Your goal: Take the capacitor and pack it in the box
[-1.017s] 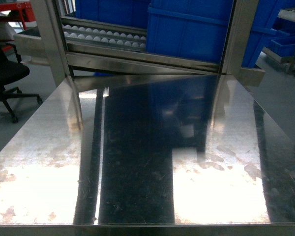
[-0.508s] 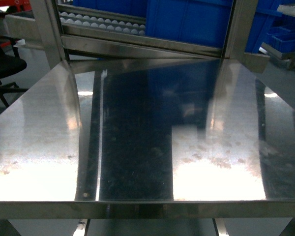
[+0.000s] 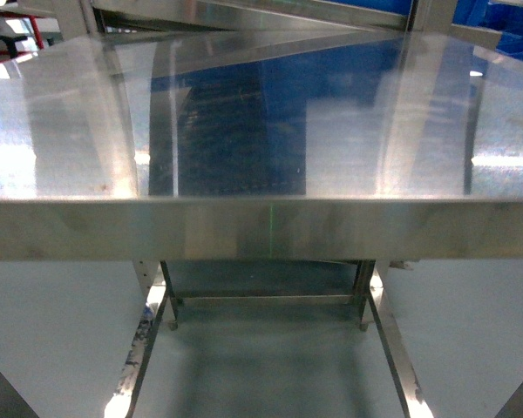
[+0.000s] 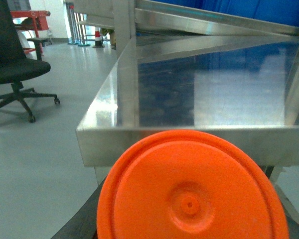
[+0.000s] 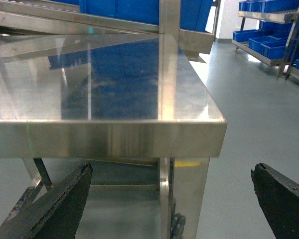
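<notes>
A round orange capacitor (image 4: 192, 191) fills the bottom of the left wrist view, its flat end facing the camera. It hangs in front of the steel table's (image 4: 189, 137) near edge, with dark finger edges just showing at either side of it. My left gripper (image 4: 189, 219) appears shut on it, its pads hidden behind the orange face. My right gripper (image 5: 169, 204) is open with nothing between its fingers (image 5: 55, 209), low before the table corner (image 5: 209, 129). The head view shows neither gripper. The box is out of view.
The bare steel table top (image 3: 261, 122) has a front rim (image 3: 261, 228) and legs with a crossbar (image 3: 261, 300) beneath. A black office chair (image 4: 15, 64) stands on the floor to the left. Blue bins (image 5: 269, 42) sit on shelves at the right.
The head view has swung downward: the table's front edge has risen from the bottom of the frame to mid-frame, and the floor and table legs now show.
</notes>
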### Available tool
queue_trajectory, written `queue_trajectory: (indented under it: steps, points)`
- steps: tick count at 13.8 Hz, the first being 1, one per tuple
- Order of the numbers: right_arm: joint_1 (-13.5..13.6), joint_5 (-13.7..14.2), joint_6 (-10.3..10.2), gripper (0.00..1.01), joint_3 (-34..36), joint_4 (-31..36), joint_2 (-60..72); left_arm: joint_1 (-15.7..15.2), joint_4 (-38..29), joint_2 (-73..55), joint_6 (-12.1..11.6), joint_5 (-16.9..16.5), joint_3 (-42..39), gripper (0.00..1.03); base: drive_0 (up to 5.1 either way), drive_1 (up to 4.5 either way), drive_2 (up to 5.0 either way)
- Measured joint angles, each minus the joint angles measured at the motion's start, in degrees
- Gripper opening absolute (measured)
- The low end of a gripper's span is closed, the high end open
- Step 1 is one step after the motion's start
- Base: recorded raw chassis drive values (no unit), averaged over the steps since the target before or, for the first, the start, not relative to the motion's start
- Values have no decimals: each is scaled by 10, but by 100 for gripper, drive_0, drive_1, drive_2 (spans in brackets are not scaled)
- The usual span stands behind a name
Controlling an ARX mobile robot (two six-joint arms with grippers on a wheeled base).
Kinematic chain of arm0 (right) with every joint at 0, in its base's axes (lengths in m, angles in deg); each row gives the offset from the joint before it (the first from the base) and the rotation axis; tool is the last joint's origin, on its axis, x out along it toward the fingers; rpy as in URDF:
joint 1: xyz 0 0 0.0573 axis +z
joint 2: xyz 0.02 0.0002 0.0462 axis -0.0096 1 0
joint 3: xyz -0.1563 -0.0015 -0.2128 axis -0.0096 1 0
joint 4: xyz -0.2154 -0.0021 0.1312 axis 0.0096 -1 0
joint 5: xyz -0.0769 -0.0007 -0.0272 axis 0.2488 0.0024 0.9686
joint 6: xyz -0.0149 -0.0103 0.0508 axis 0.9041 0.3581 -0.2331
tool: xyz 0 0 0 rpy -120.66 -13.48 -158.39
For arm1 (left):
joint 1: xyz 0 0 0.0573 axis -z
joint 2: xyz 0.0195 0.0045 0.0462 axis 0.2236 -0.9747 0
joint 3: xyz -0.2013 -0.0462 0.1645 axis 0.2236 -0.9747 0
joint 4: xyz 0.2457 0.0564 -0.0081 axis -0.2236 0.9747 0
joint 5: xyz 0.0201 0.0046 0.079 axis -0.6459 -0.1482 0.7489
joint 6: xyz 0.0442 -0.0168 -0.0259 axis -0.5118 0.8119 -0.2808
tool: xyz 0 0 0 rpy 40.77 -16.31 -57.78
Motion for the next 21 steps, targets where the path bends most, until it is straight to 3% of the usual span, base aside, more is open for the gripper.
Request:
queue_trajectory:
  steps: [21]
  points:
    - [0, 0, 0, 98, 0, 0, 0, 0, 0, 0, 0, 0, 0, 44, 0, 0, 0]
